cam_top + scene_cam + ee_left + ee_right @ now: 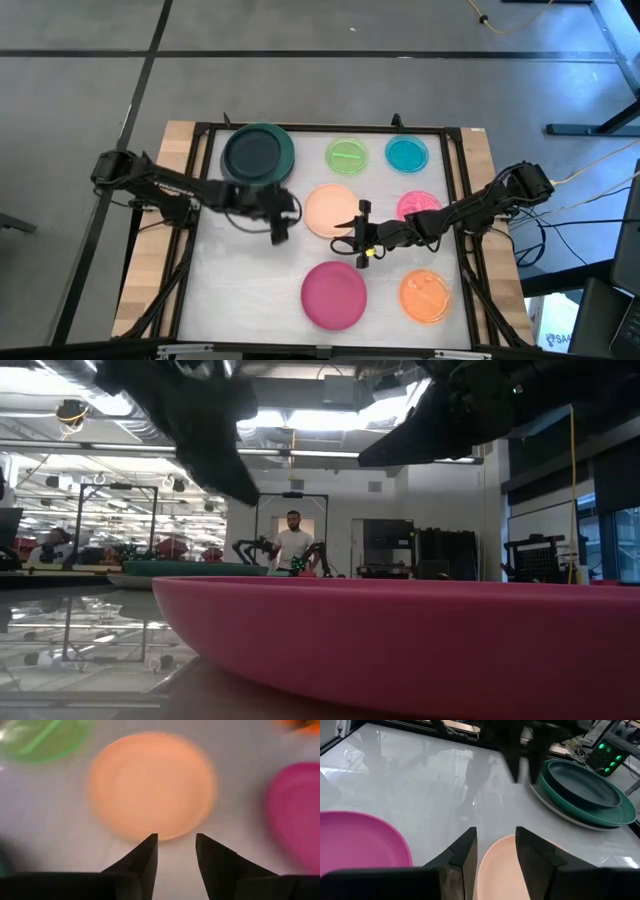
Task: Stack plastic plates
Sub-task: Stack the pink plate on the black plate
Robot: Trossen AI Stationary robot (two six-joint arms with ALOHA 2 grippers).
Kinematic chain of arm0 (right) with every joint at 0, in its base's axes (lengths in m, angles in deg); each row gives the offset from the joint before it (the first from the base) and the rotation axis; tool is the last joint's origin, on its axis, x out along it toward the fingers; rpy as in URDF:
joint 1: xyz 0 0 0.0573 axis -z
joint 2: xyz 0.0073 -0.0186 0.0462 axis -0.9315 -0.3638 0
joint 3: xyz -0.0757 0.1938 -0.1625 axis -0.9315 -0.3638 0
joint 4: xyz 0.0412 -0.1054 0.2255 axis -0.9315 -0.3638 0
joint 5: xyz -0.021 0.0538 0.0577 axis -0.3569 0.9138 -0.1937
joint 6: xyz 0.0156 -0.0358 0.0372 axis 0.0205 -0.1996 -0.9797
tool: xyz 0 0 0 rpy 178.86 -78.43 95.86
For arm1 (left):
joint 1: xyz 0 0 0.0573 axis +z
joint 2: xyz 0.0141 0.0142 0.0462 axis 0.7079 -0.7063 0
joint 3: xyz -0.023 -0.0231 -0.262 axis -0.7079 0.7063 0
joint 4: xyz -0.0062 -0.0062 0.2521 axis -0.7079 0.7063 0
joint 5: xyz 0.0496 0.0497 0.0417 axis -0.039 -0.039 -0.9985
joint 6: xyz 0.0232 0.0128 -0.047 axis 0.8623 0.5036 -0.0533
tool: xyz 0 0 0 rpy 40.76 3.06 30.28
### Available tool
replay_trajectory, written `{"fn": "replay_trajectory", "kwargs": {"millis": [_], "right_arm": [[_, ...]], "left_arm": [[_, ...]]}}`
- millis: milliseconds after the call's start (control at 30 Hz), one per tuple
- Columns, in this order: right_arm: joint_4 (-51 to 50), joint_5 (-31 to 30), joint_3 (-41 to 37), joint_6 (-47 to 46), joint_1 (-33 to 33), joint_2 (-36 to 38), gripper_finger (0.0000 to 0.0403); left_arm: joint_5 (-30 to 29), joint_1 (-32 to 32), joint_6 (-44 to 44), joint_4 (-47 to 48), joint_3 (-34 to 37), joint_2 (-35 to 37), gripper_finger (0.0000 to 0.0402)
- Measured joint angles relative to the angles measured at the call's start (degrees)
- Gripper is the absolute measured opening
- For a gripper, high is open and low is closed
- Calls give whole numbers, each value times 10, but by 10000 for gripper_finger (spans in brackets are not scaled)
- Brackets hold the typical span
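Observation:
A stack with a teal plate [258, 155] and a dark plate on top sits at the far left. It also shows in the right wrist view [585, 790]. Lying flat and single are the green [347, 155], cyan [406, 153], peach [330, 210], pink [420, 205], magenta [334, 295] and orange [426, 296] plates. My left gripper [279, 232] is open, just left of the peach plate [152, 785] and pointing at it. My right gripper [360, 232] is open at that plate's near-right rim. The peach rim [502, 870] shows between its fingers [496, 830].
A black frame [300, 128] borders the white table top, with wooden edges outside it. The right arm crosses over the pink plate. The magenta plate [400, 640] fills the foreground of the low view. A person [293, 545] stands in the room beyond.

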Motion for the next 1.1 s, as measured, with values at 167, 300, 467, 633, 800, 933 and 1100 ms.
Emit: {"fn": "replay_trajectory", "kwargs": {"millis": [167, 300, 467, 633, 800, 933, 1100], "right_arm": [[3, 0, 0, -1, 0, 0, 127], [13, 0, 0, 1, 0, 0, 127], [20, 0, 0, 2, 0, 0, 127], [14, 0, 0, 3, 0, 0, 127], [14, 0, 0, 3, 0, -2, 127], [16, 0, 0, 3, 0, -14, 127], [21, 0, 0, 5, 0, -34, 127]], "left_arm": [[-41, -79, -58, -73, 10, -22, 127], [-42, -118, -99, -140, 10, -73, 127], [-4, -132, -138, -161, -23, -160, 127], [36, -137, -134, -143, -104, -245, 128], [28, -144, -127, -55, -188, -302, 128], [-10, -144, -122, -12, -213, -323, 128], [-12, -143, -123, -5, -214, -336, 128]]}}
